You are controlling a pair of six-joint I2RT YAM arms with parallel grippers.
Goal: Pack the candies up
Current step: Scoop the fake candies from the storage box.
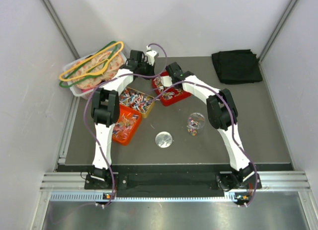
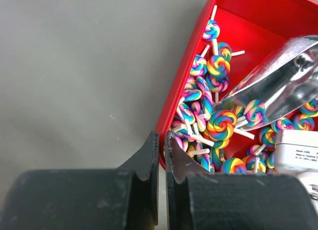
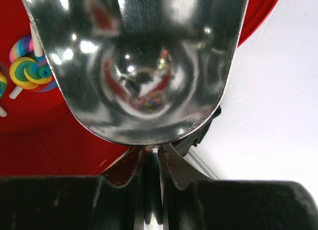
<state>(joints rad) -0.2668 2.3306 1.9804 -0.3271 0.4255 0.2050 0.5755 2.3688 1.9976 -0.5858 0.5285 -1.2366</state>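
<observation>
1. Grey tabletop (image 1: 258, 130); clear jar (image 1: 195, 123) nearer than the red tray (image 1: 185, 97).
2. Left gripper (image 2: 161, 140) closed, empty, just outside tray wall. Right gripper (image 3: 151, 155) clamped on metal scoop (image 3: 134, 66) over candies (image 2: 221, 123) lying inside the tray.
3. Pale walls (image 1: 198, 21) behind the tray.

Mirror-bright metal scoop (image 3: 134, 66), glossy red plastic tray (image 2: 258, 31), smooth candies (image 2: 222, 124), matt table (image 2: 74, 66)

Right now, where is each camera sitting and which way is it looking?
Top external: fixed above and behind the arms, looking down at the table; the left arm and right arm both show.
Left wrist: on the left wrist, looking down past the shut left gripper at the red tray of candies.
Right wrist: on the right wrist, looking along the metal scoop that the right gripper holds.
Shared: both wrist views show the metal scoop and the red tray.
</observation>
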